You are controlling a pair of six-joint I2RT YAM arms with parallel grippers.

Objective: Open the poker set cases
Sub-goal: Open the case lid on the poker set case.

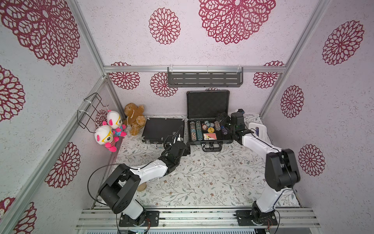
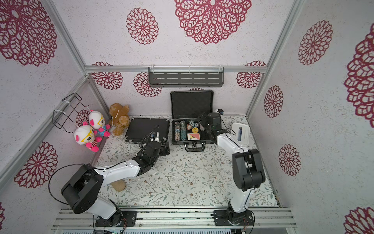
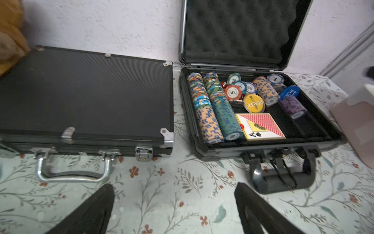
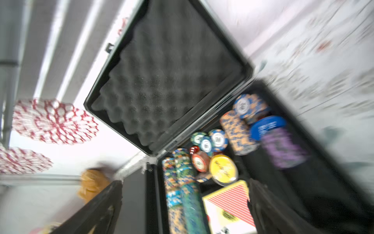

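Two poker cases lie side by side at the back of my table [image 1: 202, 178]. The flat black case [image 1: 162, 127] is shut. My left gripper [image 3: 175, 188] hovers in front of it, spread wide and empty. The thicker case [image 1: 206, 103] stands open (chips and cards showing), with my right gripper [image 4: 186, 182] above its tray, also wide, holding nothing.

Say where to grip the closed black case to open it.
On the black case, pinch the lid's front edge beside the silver latch, coming in from the handle side: the hinges sit along the far edge by the wall, so the lid should swing up from the front.
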